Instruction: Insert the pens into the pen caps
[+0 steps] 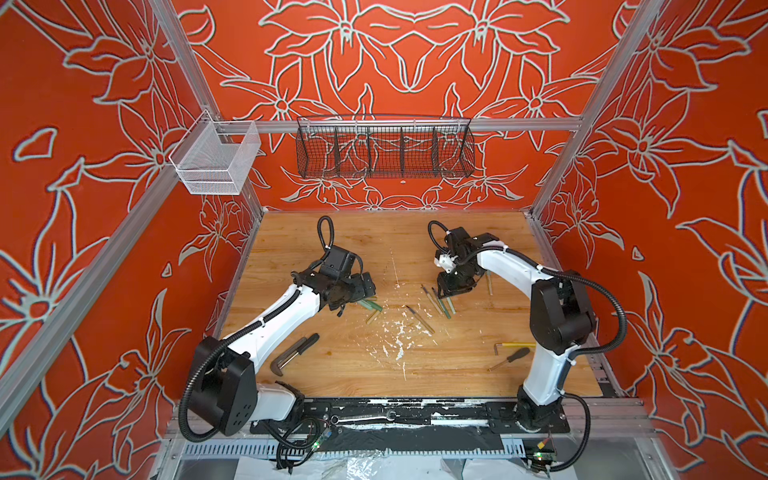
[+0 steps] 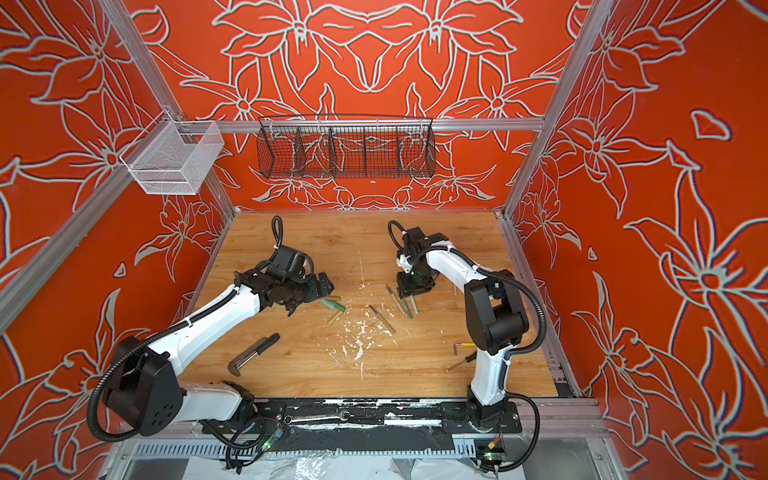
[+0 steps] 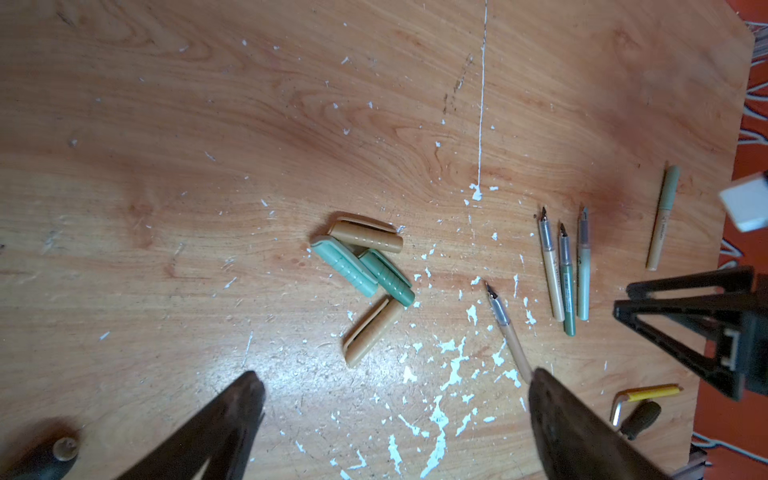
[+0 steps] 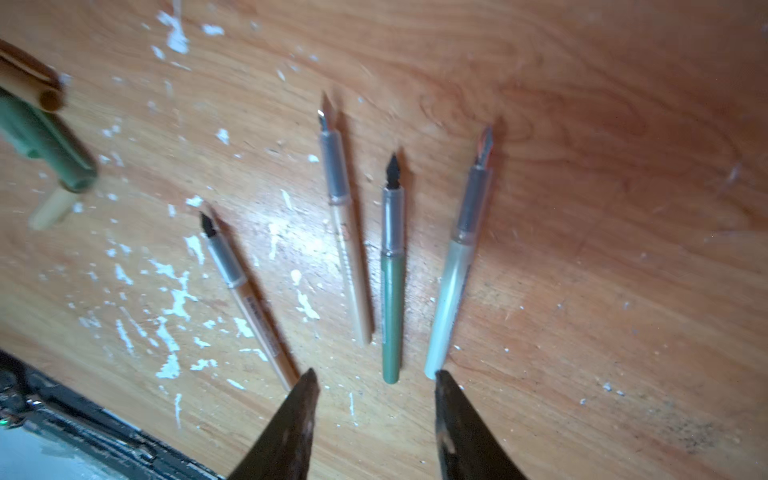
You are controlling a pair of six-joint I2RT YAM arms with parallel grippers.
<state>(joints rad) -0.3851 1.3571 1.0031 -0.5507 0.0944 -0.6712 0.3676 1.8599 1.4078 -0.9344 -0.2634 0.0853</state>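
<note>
Several pen caps, tan and green, lie in a small heap on the wooden table; in a top view the pen caps sit just beside my left gripper. In its wrist view the left gripper is open wide above bare table, short of the heap. Four uncapped pens fan out: tan, cream, dark green, pale green. My right gripper hovers open at their rear ends, holding nothing. A further tan pen with a green end lies apart.
A black L-shaped tool lies front left. A yellow-sleeved hex key and a black-handled screwdriver lie front right by the right arm. White flecks cover mid-table. A black wire basket and a white mesh basket hang on the frame.
</note>
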